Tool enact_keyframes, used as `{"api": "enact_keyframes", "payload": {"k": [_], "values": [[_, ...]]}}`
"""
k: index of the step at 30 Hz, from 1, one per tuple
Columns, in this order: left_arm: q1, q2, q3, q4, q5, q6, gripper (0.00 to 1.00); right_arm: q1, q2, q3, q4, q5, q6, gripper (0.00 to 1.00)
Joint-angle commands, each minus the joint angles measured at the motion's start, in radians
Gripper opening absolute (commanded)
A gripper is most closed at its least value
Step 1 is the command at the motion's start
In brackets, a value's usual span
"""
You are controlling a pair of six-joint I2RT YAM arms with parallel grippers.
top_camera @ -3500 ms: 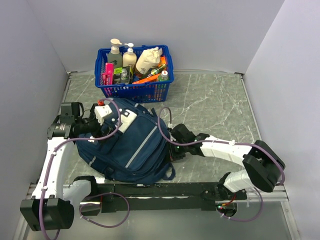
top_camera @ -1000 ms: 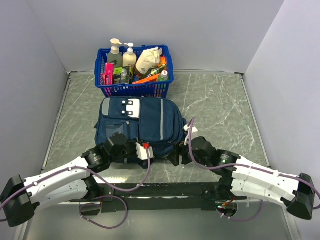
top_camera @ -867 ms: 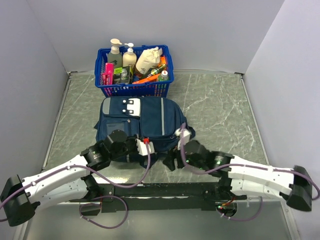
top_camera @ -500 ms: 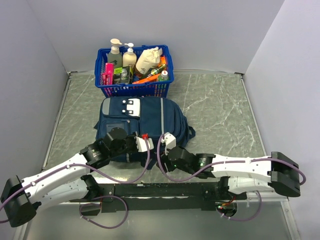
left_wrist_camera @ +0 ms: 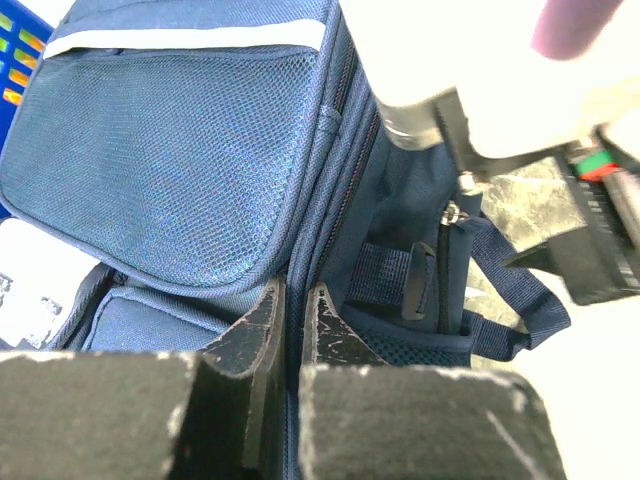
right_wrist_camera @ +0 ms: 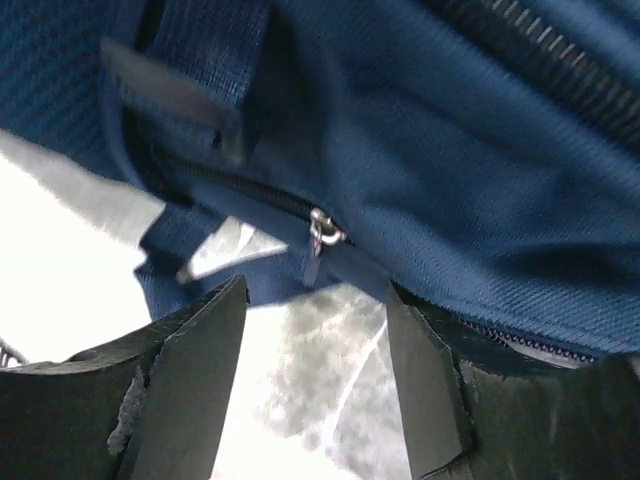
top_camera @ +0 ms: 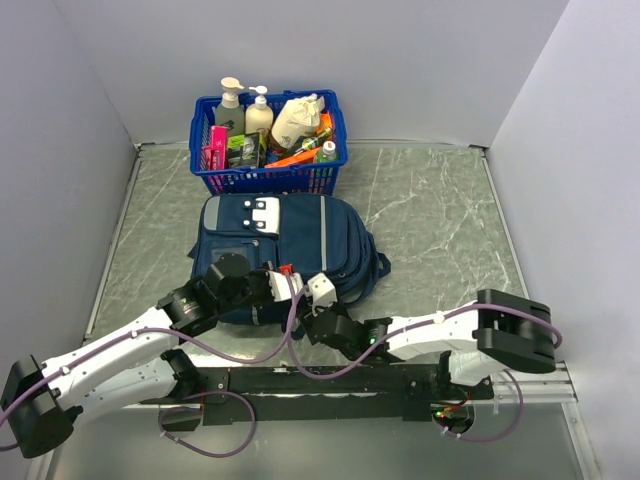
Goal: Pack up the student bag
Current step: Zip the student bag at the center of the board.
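I'm pinching the near edge of the backpack [top_camera: 285, 240] on the desk [top_camera: 430, 220] with my closed left claw [left_wrist_camera: 292, 320], and I'm pointing my open right claw [right_wrist_camera: 312, 300] at the zipper pull [right_wrist_camera: 318, 237] dangling just ahead.

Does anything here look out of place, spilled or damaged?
Nothing stands out. The bag lies flat on the table, and no tear shows. The basket behind it stands upright, with its bottles inside and nothing spilled. One strap loops out at the bag's right side, merely loose.
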Motion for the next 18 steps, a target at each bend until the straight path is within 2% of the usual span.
{"api": "enact_keyframes", "payload": {"k": [1,4,7,8,10,11,12,13,16,18], "values": [[0.027,-0.029,0.07,0.117,-0.055,-0.026,0.01,0.018,0.074,0.043,0.109,0.129,0.001,0.64],[0.03,-0.027,0.081,0.103,-0.045,-0.038,0.01,0.019,0.11,0.057,0.13,0.167,0.002,0.6],[0.039,-0.035,0.092,0.088,-0.012,-0.074,0.01,0.019,0.138,0.051,0.172,0.176,-0.008,0.52],[0.045,-0.036,0.092,0.086,-0.002,-0.083,0.01,0.019,0.144,0.049,0.18,0.164,-0.018,0.42],[0.05,-0.038,0.089,0.077,-0.005,-0.095,0.01,0.022,0.138,0.051,0.164,0.155,-0.024,0.28],[0.051,-0.042,0.087,0.077,-0.008,-0.097,0.01,0.022,0.112,0.045,0.151,0.147,-0.019,0.15],[0.053,-0.045,0.08,0.079,-0.012,-0.094,0.01,0.025,0.094,0.032,0.146,0.138,-0.01,0.1],[0.054,-0.048,0.077,0.079,-0.014,-0.094,0.01,0.033,0.074,0.019,0.135,0.135,-0.005,0.01],[0.06,-0.061,0.063,0.082,-0.015,-0.097,0.02,0.051,-0.024,-0.041,0.098,0.124,0.025,0.0],[0.064,-0.075,0.054,0.082,-0.015,-0.101,0.08,0.068,-0.087,-0.078,0.078,0.113,0.039,0.0]]}}
